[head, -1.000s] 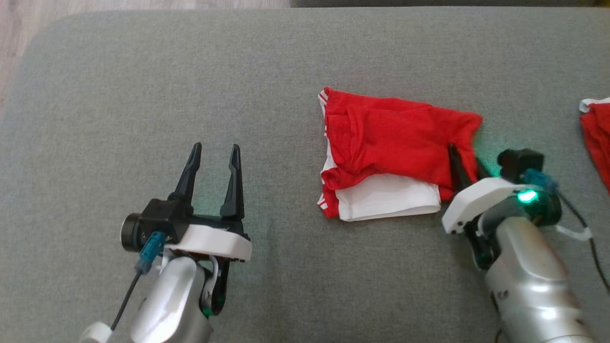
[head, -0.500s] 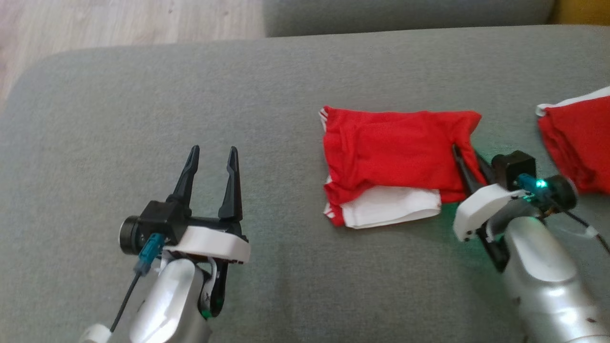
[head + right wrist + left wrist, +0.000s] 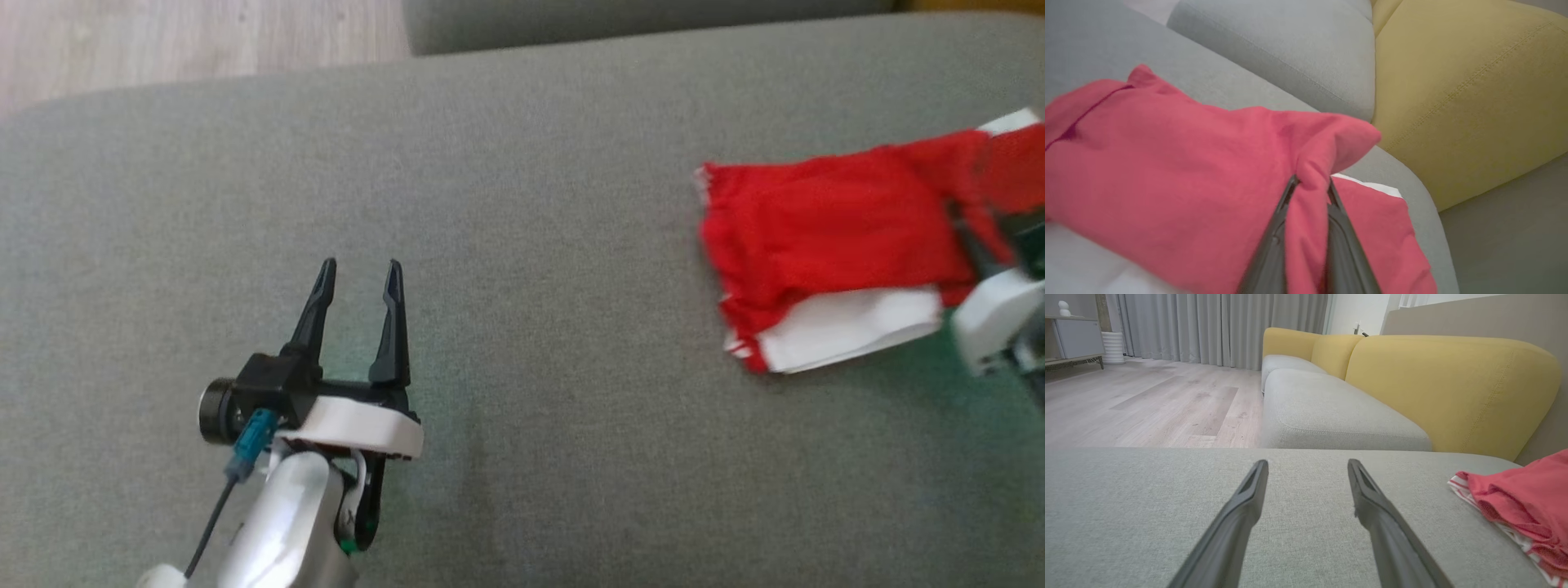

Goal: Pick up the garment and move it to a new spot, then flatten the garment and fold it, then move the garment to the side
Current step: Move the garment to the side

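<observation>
Your right hand (image 3: 1310, 183) was shut tightly on a pinch of cloth at the edge of the folded red garment (image 3: 824, 237). The garment lay on the grey sofa seat (image 3: 531, 163), well to the right of your left hand (image 3: 360, 269), which was open and empty. I think it was best to drag with the held edge raised, so the folds stayed closed. Another red cloth (image 3: 1384, 228) lay farther from the left hand, so stopping beside it was wiser.

The right gripper (image 3: 1310, 183), its fingers pinched on one corner of the folded red-and-white garment (image 3: 824, 237), has dragged it rightward across the grey sofa cushion (image 3: 522, 204). It is farther from the left gripper (image 3: 360, 268) and now meets a second red garment (image 3: 1020, 171). The head camera has shifted too, showing more wooden floor (image 3: 204, 37).
</observation>
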